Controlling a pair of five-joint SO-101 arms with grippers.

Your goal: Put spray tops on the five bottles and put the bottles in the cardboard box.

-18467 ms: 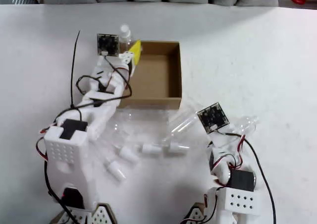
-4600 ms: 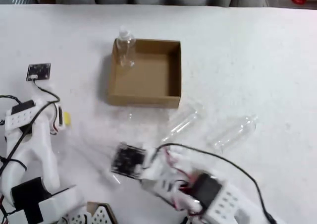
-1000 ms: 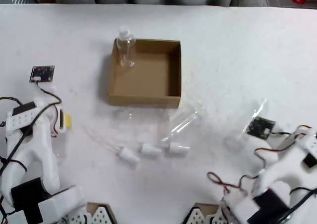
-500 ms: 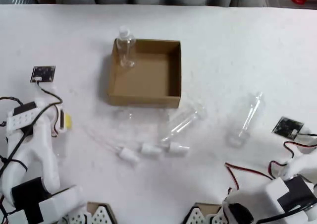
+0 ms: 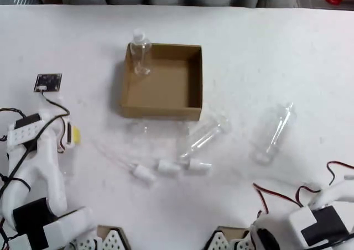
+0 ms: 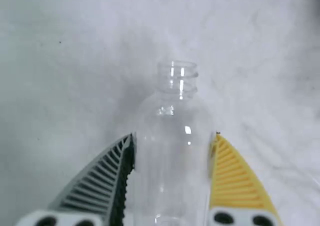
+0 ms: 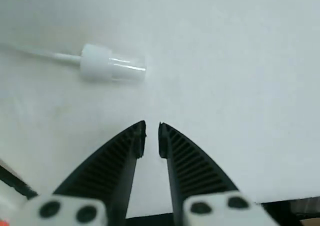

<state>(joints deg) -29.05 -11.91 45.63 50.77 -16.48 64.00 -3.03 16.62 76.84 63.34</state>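
White table point(image 5: 265, 56) lay beneath a clear bottle point(image 6: 175, 111), which your left gripper point(image 6: 173, 136) clasped by its sides. A second bottle point(image 5: 140, 55) stood in a corner of the cardboard box point(image 5: 160, 113). Your right gripper point(image 7: 151, 128) was pinched nearly closed near a spray top point(image 7: 112, 68).

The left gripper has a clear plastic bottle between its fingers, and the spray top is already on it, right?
The left gripper does have the clear plastic bottle between its fingers, but the left wrist view shows its threaded neck open, with no spray top on.
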